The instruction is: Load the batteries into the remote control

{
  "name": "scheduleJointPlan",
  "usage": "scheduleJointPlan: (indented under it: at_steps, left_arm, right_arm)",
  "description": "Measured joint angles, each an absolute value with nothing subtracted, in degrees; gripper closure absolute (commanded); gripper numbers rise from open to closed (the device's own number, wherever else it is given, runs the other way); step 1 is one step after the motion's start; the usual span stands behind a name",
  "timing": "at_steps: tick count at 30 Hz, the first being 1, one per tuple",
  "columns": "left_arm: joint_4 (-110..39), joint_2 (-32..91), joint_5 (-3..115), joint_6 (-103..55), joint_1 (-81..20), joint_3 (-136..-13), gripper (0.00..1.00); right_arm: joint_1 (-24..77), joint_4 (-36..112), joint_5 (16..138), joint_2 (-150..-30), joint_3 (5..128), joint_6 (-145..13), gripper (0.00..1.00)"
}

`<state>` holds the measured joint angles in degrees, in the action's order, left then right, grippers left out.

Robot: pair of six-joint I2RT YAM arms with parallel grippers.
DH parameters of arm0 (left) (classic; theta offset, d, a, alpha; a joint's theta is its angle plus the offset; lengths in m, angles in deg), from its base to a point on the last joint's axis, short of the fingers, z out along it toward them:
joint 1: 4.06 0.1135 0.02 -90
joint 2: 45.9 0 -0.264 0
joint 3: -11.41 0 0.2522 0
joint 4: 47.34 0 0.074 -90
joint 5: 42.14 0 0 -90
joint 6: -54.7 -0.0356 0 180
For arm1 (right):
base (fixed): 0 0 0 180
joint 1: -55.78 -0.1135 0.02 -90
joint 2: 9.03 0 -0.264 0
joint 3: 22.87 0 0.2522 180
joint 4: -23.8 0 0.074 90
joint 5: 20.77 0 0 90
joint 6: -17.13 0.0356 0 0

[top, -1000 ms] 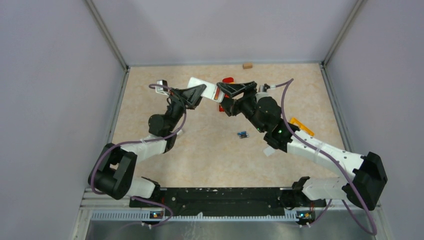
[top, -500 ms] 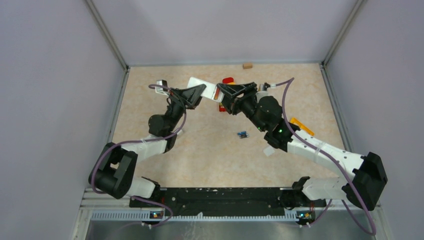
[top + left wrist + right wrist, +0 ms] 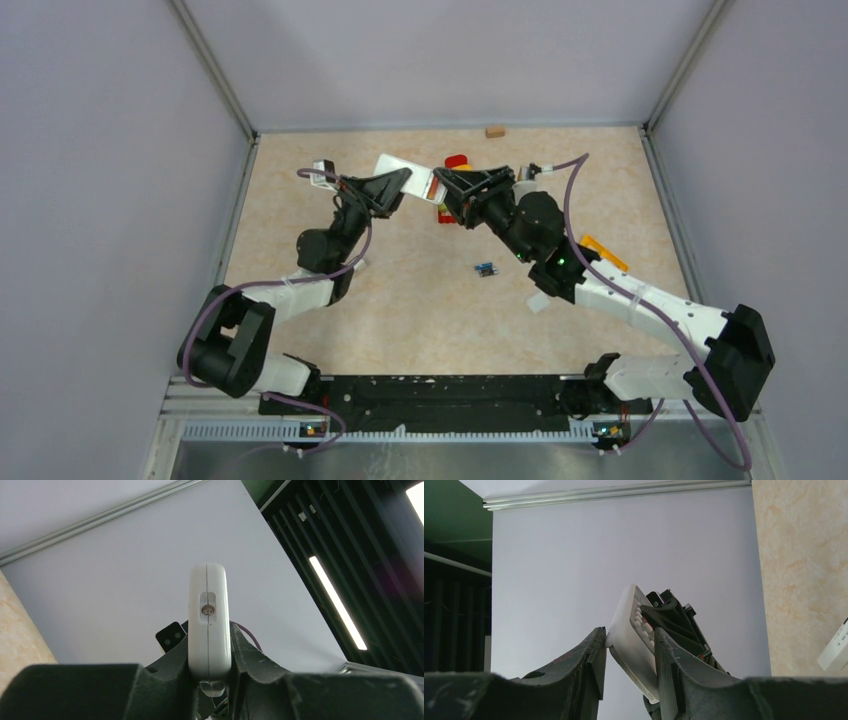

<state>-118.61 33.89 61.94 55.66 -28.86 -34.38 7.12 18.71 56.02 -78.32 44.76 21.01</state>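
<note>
The white remote control (image 3: pixel 405 167) is held up off the table between both arms. My left gripper (image 3: pixel 398 188) is shut on its broad faces; in the left wrist view the remote (image 3: pixel 209 630) stands end-on between the fingers, with the gripper (image 3: pixel 210 677) clamped at its base. My right gripper (image 3: pixel 441 186) comes in from the right. In the right wrist view the remote (image 3: pixel 626 647) sits tilted between the fingers, button side against the right finger (image 3: pixel 664 655), corner against the left one; the gripper (image 3: pixel 628 639) is shut on it. The batteries (image 3: pixel 485 268) lie on the table.
A red object (image 3: pixel 456 160) lies behind the grippers, and a red-and-yellow piece (image 3: pixel 443 213) lies under the right gripper. A tan block (image 3: pixel 494 130) sits by the back wall. An orange item (image 3: pixel 604 252) lies beside the right arm. Grey walls enclose the table.
My right gripper's jaws have narrowed onto the remote's end. The left gripper and the batteries have not moved.
</note>
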Motion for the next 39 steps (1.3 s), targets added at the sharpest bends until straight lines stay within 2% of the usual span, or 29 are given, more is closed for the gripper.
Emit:
scheduleJointPlan:
  at_steps: [5, 14, 20, 39]
  left_arm:
    - [-118.3, 33.9, 61.9, 56.2, -28.9, -34.4, 1.0]
    - [-116.2, 33.9, 62.3, 56.2, -28.9, -35.0, 1.0]
    - [-114.3, 33.6, 62.5, 56.0, -28.9, -35.9, 1.0]
    - [-94.0, 28.7, 64.6, 52.8, -28.1, -43.9, 1.0]
  right_arm:
    - [7.2, 18.3, 56.3, -78.3, 44.5, 20.3, 0.73]
    - [7.6, 17.2, 56.7, -78.3, 43.8, 19.5, 0.77]
    - [8.0, 16.9, 57.1, -78.3, 43.8, 18.6, 0.84]
    - [10.0, 17.4, 59.1, -79.3, 46.5, 13.1, 0.89]
